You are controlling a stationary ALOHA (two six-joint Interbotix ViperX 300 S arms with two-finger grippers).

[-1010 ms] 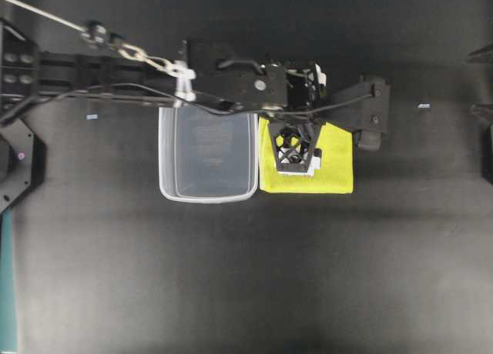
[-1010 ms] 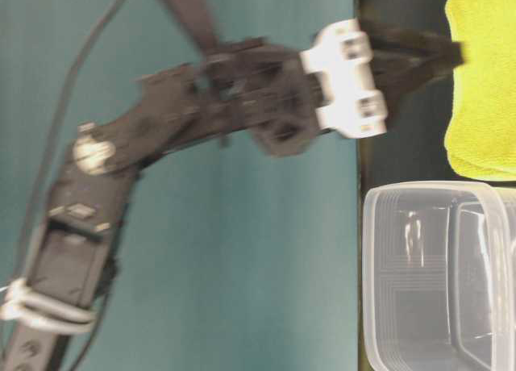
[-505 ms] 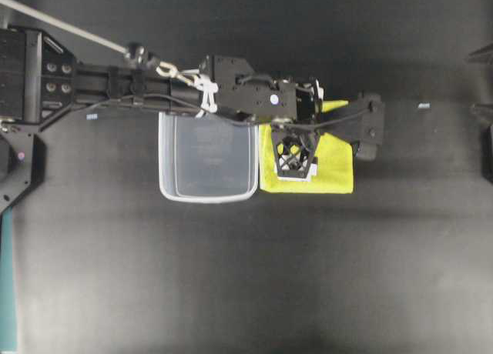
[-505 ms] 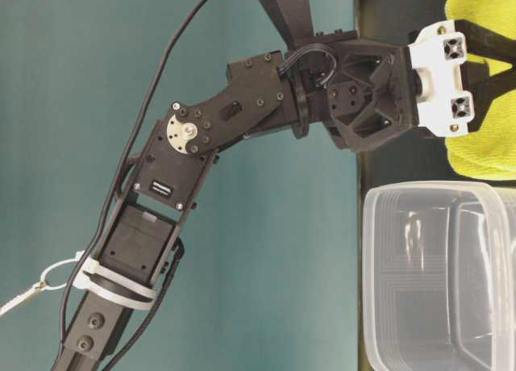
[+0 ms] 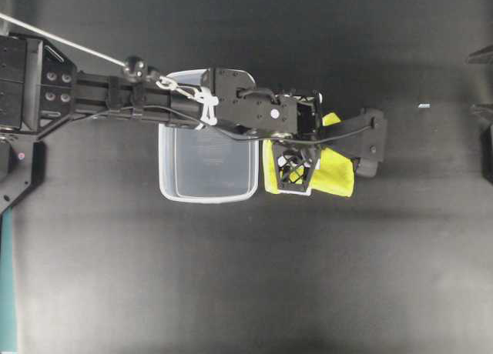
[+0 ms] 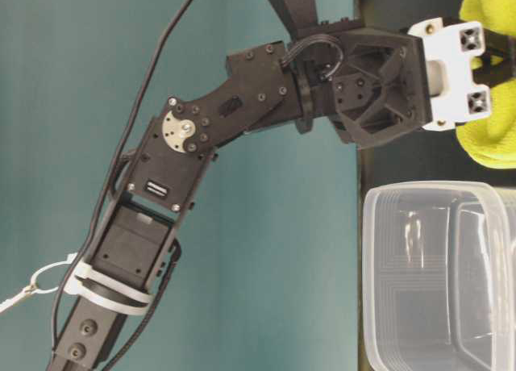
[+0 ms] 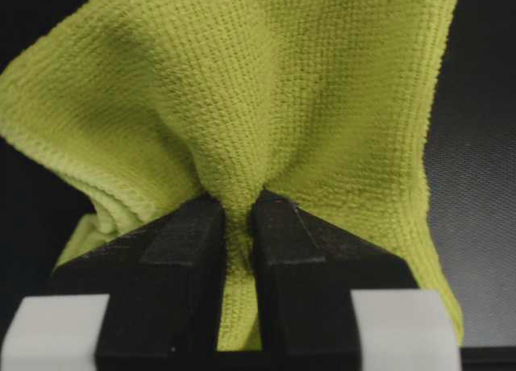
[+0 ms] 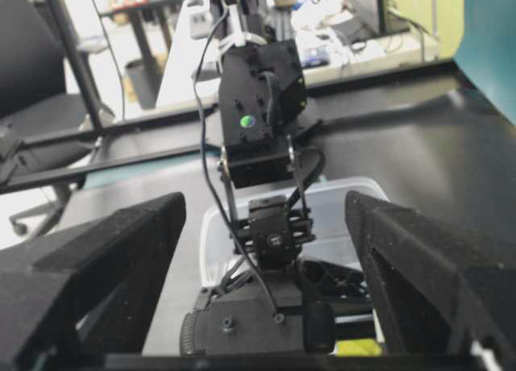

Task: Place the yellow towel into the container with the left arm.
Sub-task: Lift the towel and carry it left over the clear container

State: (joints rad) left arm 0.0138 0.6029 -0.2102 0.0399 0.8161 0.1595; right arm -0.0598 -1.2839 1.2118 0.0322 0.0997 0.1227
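Note:
My left gripper (image 7: pixel 238 206) is shut on a pinched fold of the yellow towel (image 7: pixel 282 89). In the overhead view the towel (image 5: pixel 339 177) is bunched up under the left gripper (image 5: pixel 296 177), just right of the container (image 5: pixel 164 165), a clear tub with nothing in it. The table-level view shows the towel (image 6: pixel 492 137) lying on the table beside the container (image 6: pixel 375 226). My right gripper (image 8: pixel 266 206) stands open with nothing between its fingers. It faces the left arm, the container (image 8: pixel 343 195) and a sliver of towel (image 8: pixel 355 348).
The black tabletop (image 5: pixel 269 277) spreads around the tub. The left arm (image 5: pixel 115 100) crosses over the tub's far rim. Two small pale marks (image 5: pixel 424 105) lie on the table. A teal wall (image 6: pixel 242 306) stands at the table's left edge.
The left gripper's jaws have closed on the towel. The towel, flat before, is now bunched and drawn up at its middle. The right gripper has stayed open.

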